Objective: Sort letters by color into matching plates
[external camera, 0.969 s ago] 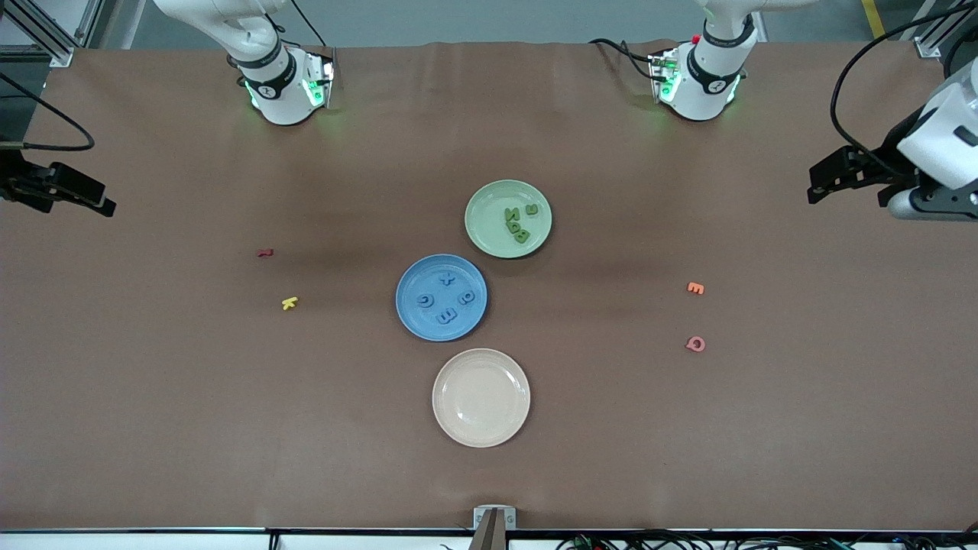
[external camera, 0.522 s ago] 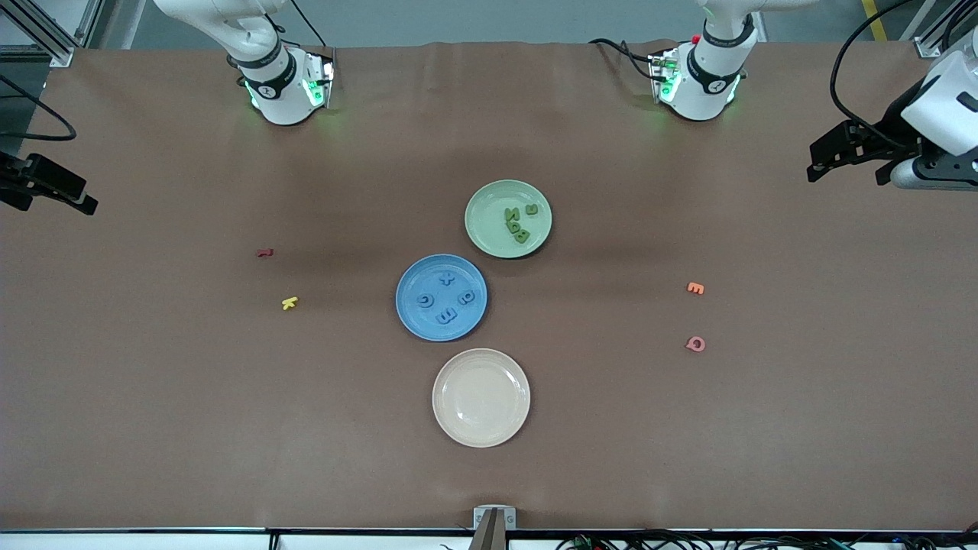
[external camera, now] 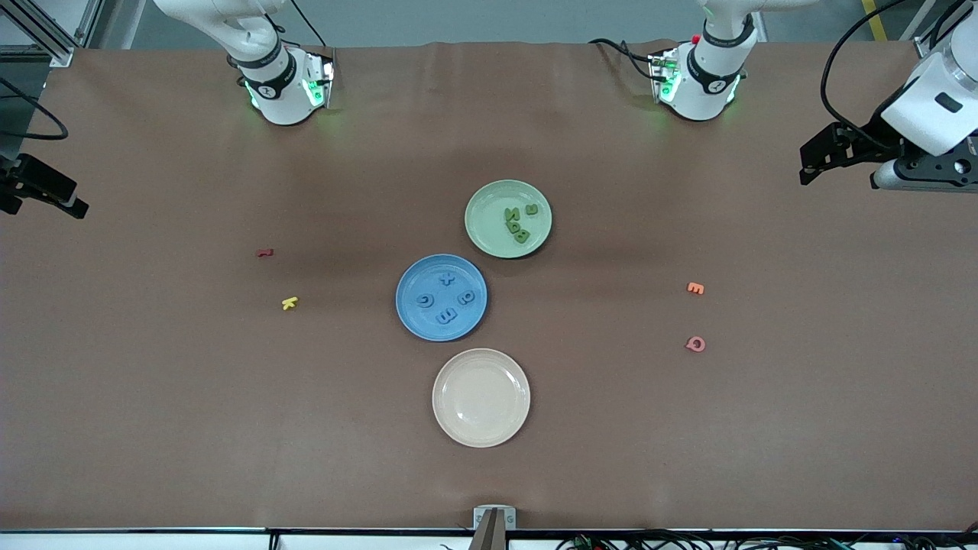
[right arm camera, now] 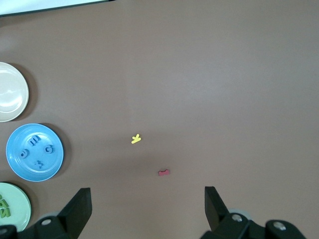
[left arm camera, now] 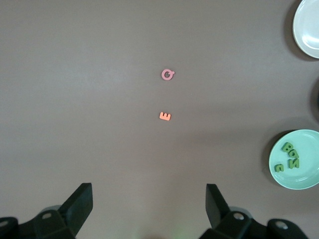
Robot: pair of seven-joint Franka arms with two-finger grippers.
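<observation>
A: Brown paper covers the surface (external camera: pixel 153 428). The left end effector (left arm camera: pixel 149 201) hangs over the left arm's end of it, fingers spread wide, nothing between them. The right end effector (right arm camera: pixel 148 204) hangs over the right arm's end, spread just the same and empty.

B: And the letters?

A: Well apart from both. The four green letters (external camera: pixel 519 222) lie bunched in the green plate (external camera: pixel 489 229), the four blue letters (external camera: pixel 447 297) in the blue plate (external camera: pixel 412 321), mid-surface between the two end effectors.

B: Anything closer?

A: An orange letter (left arm camera: pixel 165 116) and a pink letter (left arm camera: pixel 168 74) lie nearest the left end effector. A red letter (right arm camera: pixel 164 173) and a yellow letter (right arm camera: pixel 136 139) lie nearest the right one. The cream plate (external camera: pixel 458 420) holds nothing.
</observation>
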